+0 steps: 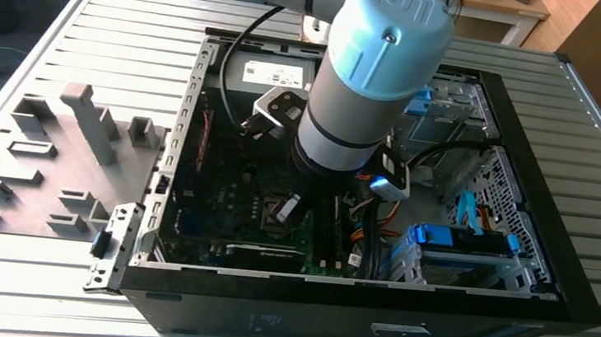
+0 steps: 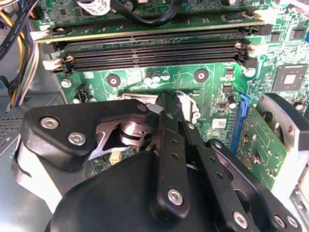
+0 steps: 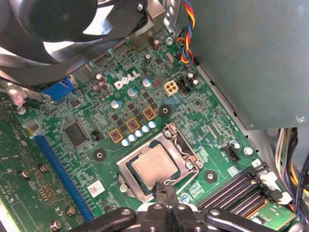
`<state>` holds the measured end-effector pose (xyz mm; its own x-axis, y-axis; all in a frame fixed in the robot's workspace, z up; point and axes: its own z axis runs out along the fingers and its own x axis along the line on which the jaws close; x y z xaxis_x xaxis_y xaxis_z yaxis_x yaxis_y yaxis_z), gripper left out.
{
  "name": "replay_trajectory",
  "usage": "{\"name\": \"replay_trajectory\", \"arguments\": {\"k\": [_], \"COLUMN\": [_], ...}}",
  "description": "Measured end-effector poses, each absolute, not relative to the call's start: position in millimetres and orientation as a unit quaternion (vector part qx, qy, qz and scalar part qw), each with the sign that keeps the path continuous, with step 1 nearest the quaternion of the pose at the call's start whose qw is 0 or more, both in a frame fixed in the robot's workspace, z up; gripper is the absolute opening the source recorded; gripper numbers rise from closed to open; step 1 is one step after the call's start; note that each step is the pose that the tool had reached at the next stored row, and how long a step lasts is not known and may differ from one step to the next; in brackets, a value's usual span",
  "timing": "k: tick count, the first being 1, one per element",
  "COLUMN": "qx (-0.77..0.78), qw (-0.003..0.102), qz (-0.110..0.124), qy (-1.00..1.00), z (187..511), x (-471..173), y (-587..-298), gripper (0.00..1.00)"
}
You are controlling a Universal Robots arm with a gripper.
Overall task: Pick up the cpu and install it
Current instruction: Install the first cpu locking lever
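On the slatted tabletop (image 1: 26, 274), a grey fixture tray (image 1: 46, 169) lies at the exterior view's left, beside the open computer case (image 1: 555, 276). The arm reaches down over the motherboard (image 3: 96, 121). The cpu (image 3: 153, 167) sits in its metal-framed socket (image 3: 186, 145), the pincer (image 3: 164, 189) closed at its edge, holding nothing.

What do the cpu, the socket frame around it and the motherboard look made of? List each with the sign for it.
cpu: top looks like matte metal, a pale silver-grey plate with a soft, even sheen.
socket frame: apparently bare steel, brighter, with hard glints along its edges.
motherboard: likely laminate board under glossy green coating, with fine traces and soldered parts.
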<state>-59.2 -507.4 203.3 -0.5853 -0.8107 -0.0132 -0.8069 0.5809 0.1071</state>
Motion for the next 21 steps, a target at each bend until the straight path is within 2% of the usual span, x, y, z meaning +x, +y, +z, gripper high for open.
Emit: {"name": "replay_trajectory", "arguments": {"k": [21], "qx": [0.432], "qw": [0.017], "qz": [-0.051], "qy": [-0.9], "z": [198.8], "x": [-58.3], "y": [-517.5], "gripper": [0.11]}}
